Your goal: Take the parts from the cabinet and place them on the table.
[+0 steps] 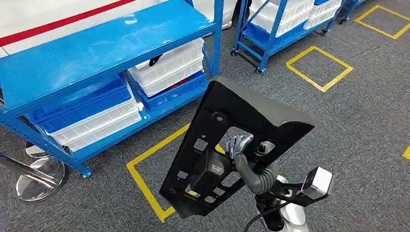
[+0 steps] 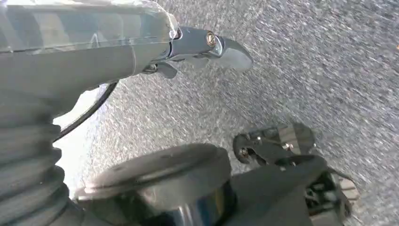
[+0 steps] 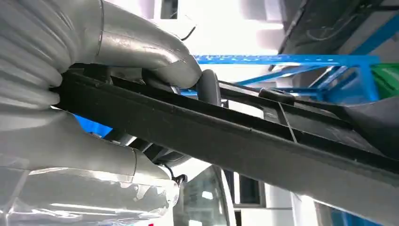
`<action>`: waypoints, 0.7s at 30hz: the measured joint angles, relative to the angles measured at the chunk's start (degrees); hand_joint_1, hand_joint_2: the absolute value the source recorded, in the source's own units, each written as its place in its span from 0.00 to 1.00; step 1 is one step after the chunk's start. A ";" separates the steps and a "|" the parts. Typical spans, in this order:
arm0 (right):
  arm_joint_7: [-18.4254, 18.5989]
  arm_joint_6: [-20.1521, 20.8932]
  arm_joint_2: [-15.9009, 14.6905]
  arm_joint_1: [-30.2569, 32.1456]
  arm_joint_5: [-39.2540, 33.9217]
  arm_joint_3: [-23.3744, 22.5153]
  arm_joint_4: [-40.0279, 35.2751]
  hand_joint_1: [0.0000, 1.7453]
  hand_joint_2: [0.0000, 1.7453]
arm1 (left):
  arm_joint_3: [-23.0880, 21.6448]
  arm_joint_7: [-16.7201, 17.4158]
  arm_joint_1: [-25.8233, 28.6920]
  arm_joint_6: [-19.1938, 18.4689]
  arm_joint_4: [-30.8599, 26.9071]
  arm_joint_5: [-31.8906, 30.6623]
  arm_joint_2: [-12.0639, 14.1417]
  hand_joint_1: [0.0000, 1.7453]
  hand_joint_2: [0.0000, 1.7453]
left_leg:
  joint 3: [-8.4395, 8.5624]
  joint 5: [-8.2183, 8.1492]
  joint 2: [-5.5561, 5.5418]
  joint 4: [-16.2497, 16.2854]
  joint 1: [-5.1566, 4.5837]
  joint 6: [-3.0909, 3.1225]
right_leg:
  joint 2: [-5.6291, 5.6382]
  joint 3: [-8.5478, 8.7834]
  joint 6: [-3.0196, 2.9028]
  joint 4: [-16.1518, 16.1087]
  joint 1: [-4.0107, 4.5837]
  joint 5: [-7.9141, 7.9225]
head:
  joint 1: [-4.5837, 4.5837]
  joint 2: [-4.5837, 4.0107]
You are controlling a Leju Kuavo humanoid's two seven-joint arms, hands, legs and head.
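Observation:
A large black plastic panel (image 1: pixel 241 111) with several cut-outs is held tilted in front of me, above the grey carpet. My right hand (image 1: pixel 239 147) grips it from behind, with fingers hooked through an opening near the panel's middle. In the right wrist view the panel's edge (image 3: pixel 235 136) runs across the picture, clamped between the thumb and the fingers of my right hand (image 3: pixel 117 52). My left hand (image 2: pixel 117 52) hangs over the carpet with its fingers stretched out and nothing in them.
A blue shelf cabinet (image 1: pixel 96 43) stands at the left with white bins (image 1: pixel 169 67) and blue bins (image 1: pixel 92 111) on its lower shelf. A second blue rack (image 1: pixel 285 29) stands behind. Yellow tape squares (image 1: pixel 319 67) mark the carpet. A chrome stand base (image 1: pixel 36 176) sits at the far left.

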 joint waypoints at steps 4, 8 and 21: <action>-0.20 -0.50 -0.04 -0.12 0.04 0.00 -0.26 0.95 1.00 | 0.00 -0.04 -0.04 0.00 0.00 -0.17 -0.05 0.00 1.00 | -0.15 0.99 2.36 -0.98 0.25 1.03 | -4.26 -2.97 0.72 6.81 0.24 -4.99 | 0.24 0.00; -0.13 -0.87 -0.04 -0.04 0.35 0.06 -0.24 0.95 1.00 | 0.02 -0.04 0.09 0.09 0.00 0.15 -0.02 0.00 1.00 | -0.53 1.07 5.08 -0.82 -0.27 1.16 | -5.33 -5.34 0.60 13.80 0.10 -6.30 | 0.24 0.00; -0.61 -3.39 0.68 0.10 4.00 0.85 -0.72 0.95 1.00 | 0.48 -0.11 -0.38 -0.68 0.00 0.33 0.37 0.00 1.00 | -7.71 -8.65 3.07 17.05 -0.18 -1.41 | -5.15 1.99 -2.51 -1.19 0.51 -1.31 | 0.15 0.00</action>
